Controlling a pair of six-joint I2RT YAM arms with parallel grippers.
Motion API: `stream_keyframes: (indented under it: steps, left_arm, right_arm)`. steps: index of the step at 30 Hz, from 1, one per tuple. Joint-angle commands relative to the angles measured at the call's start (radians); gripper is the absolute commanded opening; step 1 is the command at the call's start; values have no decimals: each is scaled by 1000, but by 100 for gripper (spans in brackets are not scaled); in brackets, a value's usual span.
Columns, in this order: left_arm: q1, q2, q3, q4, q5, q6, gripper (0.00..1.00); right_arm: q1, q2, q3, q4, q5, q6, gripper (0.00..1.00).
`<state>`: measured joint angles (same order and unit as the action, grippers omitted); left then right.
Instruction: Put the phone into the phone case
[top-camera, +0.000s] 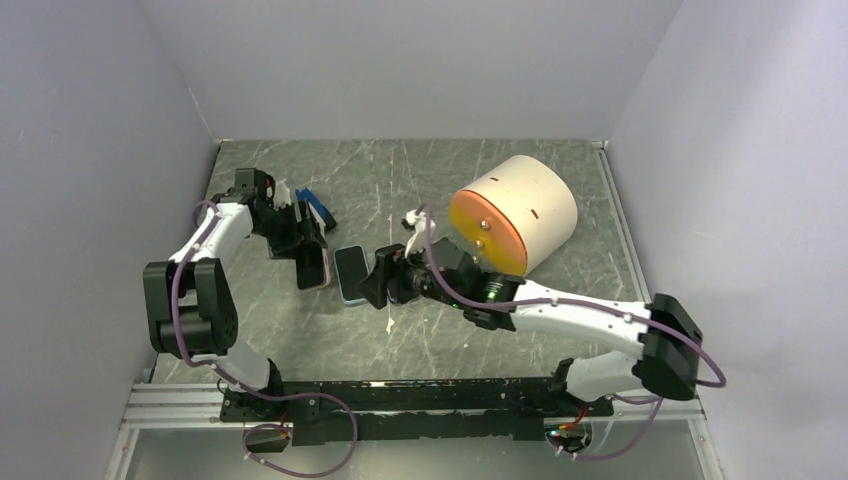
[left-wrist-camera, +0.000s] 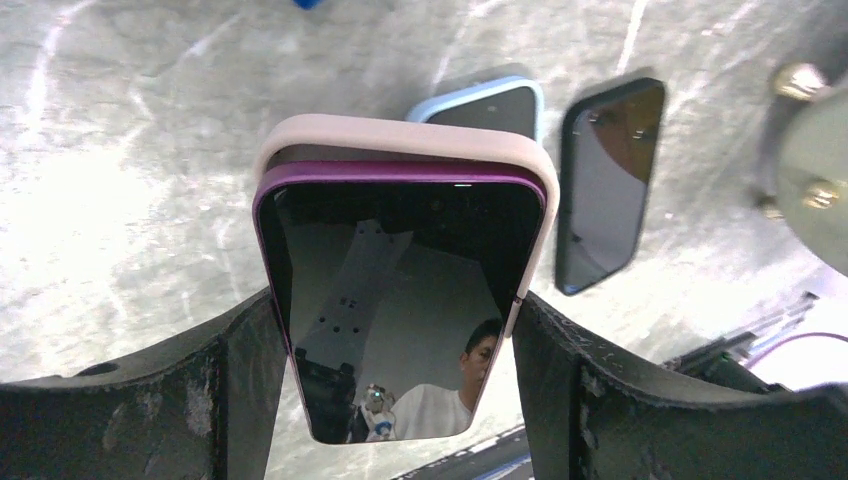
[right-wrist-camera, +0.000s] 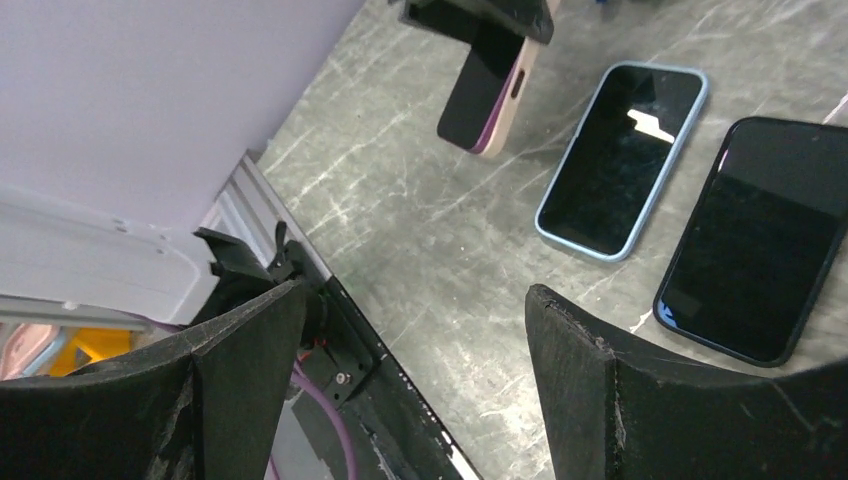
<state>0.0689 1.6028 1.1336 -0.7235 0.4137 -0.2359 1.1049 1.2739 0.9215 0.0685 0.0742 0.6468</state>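
My left gripper (top-camera: 310, 258) is shut on a purple-edged phone (left-wrist-camera: 395, 290) that lies in a pale pink case (left-wrist-camera: 400, 135), held tilted above the table. The phone's purple rim shows just inside the case's rim at the far end. The pair also shows in the right wrist view (right-wrist-camera: 490, 95). My right gripper (right-wrist-camera: 400, 340) (top-camera: 372, 283) is open and empty, high over the table, just right of the left gripper. A phone in a light blue case (top-camera: 350, 273) lies flat between the two grippers. A black phone (right-wrist-camera: 755, 240) lies beside it, by the right gripper.
A large cream cylinder with an orange face (top-camera: 515, 215) lies on its side at the back right. A small blue and white object (top-camera: 316, 207) lies behind the left gripper. The metal rail (top-camera: 420, 395) runs along the table's near edge. Grey walls stand on three sides.
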Motion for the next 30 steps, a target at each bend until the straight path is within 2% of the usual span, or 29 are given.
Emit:
stream_keyframes:
  steps: [1,7,16,21,30]
  left_arm:
    - [1,-102,19,24,158,-80,36]
    - [-5,-176,-27,75,292,-171,34]
    - [-31,-239,-21,24,331,-183,34]
    - [-37,-236,-14,-7,340,-161,34]
    - [-43,-225,16,-42,346,-140,33]
  right_arm:
    - [12,87,58,107,43,12,83]
    - [11,263,165,125,25,3,82]
    - [12,399,259,147,13,-26,80]
    - [13,429,280,147,10,-41,76]
    - [29,430,238,188,52,-176,79]
